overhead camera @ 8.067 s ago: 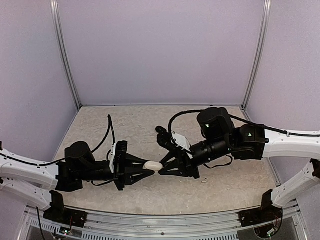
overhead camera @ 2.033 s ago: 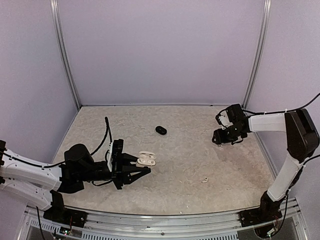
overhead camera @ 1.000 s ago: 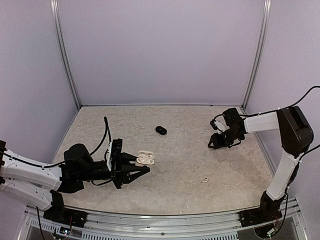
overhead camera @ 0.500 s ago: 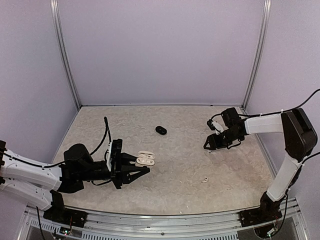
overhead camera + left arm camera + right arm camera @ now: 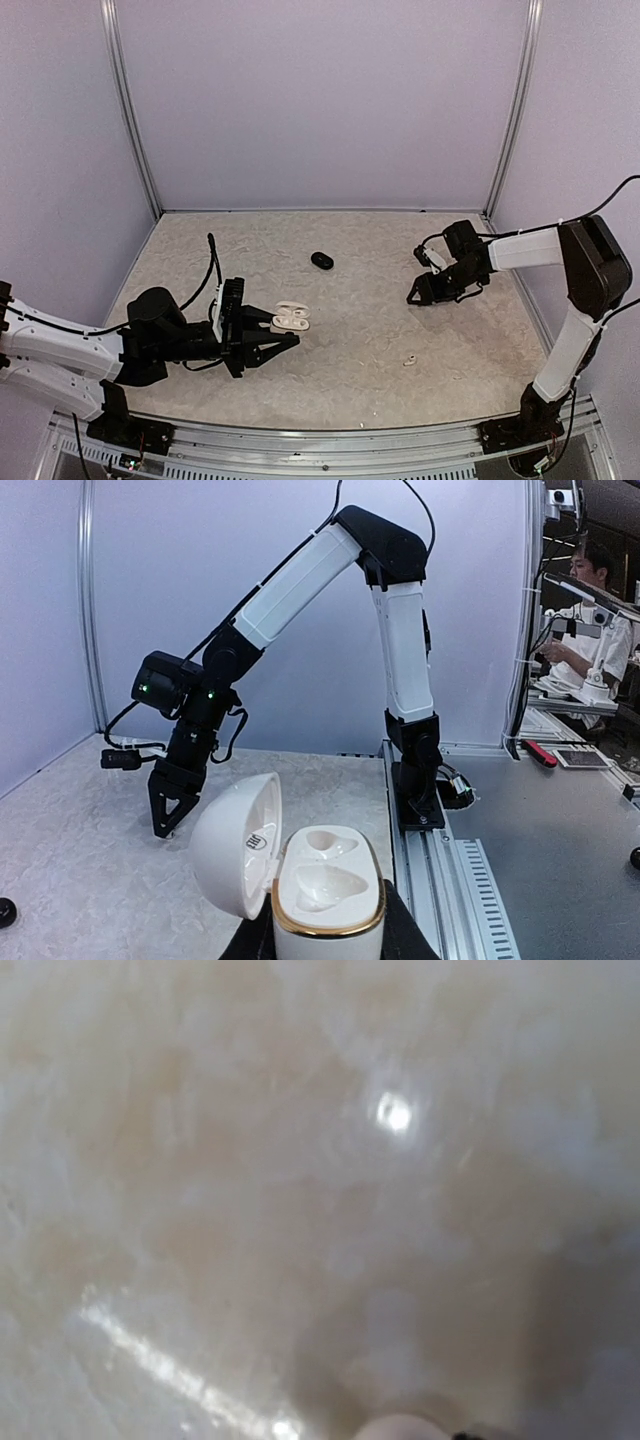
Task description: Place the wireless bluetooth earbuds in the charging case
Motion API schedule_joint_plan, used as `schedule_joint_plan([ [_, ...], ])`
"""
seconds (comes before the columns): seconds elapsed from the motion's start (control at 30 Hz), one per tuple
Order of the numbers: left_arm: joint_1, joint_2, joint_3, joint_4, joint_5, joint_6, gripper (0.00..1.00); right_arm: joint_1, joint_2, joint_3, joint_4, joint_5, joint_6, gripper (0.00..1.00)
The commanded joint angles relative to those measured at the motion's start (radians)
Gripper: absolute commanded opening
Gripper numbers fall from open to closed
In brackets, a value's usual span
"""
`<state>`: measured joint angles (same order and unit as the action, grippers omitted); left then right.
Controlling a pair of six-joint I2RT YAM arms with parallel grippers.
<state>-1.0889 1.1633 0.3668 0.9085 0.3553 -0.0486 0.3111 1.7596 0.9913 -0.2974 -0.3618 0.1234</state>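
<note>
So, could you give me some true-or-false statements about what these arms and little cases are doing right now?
1. The left end effector holds a white charging case with its lid swung open. True.
2. Both sockets in that case have earbuds in them. False: both are empty.
3. A black case lies on the table, apart from both arms. True.
4. The right end effector is gripping the black case. False: it is low over the right side of the table, well away from that case.
5. A small white earbud lies loose on the table, towards the near edge. True.
</note>
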Motion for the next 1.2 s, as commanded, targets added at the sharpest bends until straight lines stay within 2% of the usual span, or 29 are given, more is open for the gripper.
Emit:
schedule_joint_plan([
  [0.0, 0.004, 0.007, 0.009, 0.033, 0.008, 0.0, 0.1, 0.006, -0.034, -0.04, -0.031, -0.032, 0.001, 0.56],
  [0.17, 0.007, 0.012, 0.011, 0.033, 0.014, 0.005, 0.1, 0.023, -0.084, -0.069, -0.033, -0.029, 0.003, 0.57],
  [0.33, 0.008, 0.024, 0.019, 0.039, 0.021, 0.004, 0.1, 0.02, -0.112, -0.025, -0.037, 0.003, -0.004, 0.58],
  [0.77, 0.008, -0.009, 0.004, 0.02, -0.008, 0.011, 0.1, -0.008, 0.031, 0.036, -0.021, 0.005, -0.037, 0.63],
  [1.17, 0.01, 0.001, -0.004, 0.038, -0.006, 0.007, 0.1, 0.019, -0.046, -0.069, -0.037, -0.052, -0.006, 0.55],
])
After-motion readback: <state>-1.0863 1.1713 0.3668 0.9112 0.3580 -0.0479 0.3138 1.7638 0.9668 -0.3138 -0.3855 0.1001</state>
